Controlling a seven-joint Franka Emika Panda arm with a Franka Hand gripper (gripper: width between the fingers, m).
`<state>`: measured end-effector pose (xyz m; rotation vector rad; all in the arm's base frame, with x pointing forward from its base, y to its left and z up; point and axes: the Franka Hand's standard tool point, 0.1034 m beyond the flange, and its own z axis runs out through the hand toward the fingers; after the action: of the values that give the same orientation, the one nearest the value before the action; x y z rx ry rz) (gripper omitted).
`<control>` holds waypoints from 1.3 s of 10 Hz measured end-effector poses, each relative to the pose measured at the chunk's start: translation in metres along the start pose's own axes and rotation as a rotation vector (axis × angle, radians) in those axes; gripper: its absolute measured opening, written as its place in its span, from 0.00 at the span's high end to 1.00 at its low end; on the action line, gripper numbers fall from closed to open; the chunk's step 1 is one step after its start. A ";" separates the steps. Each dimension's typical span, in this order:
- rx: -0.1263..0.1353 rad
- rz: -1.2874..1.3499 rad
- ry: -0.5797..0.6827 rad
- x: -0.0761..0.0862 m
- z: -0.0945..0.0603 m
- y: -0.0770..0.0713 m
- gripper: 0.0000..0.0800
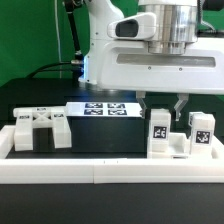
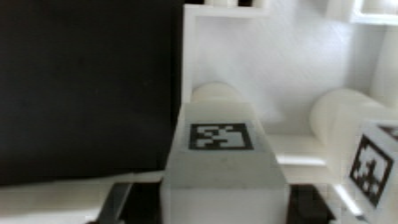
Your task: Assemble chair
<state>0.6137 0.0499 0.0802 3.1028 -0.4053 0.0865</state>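
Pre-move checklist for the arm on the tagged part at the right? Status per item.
1. Chair leg centred in the tool: ok, it sits mid-gap in the wrist view.
2. Tool closed on the leg: ok, the fingers meet its sides with no visible gap.
3. Grip firmness: cannot tell.
4. Leg upright: ok, it stands straight in the exterior view.
5. Second tagged part apart from the gripped leg: ok, a gap shows between them.
6. Slotted white part out of the way: ok, it is off at the exterior view's left, beyond the marker board.
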 end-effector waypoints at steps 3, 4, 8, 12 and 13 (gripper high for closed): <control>0.020 0.311 -0.002 -0.001 0.000 -0.002 0.63; 0.032 0.425 0.008 0.001 0.001 -0.003 0.63; 0.048 0.774 0.015 0.002 0.001 -0.004 0.63; 0.060 1.098 -0.001 0.000 0.002 -0.011 0.63; 0.064 1.174 -0.007 0.000 0.002 -0.012 0.63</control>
<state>0.6165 0.0612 0.0783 2.4308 -2.1151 0.0855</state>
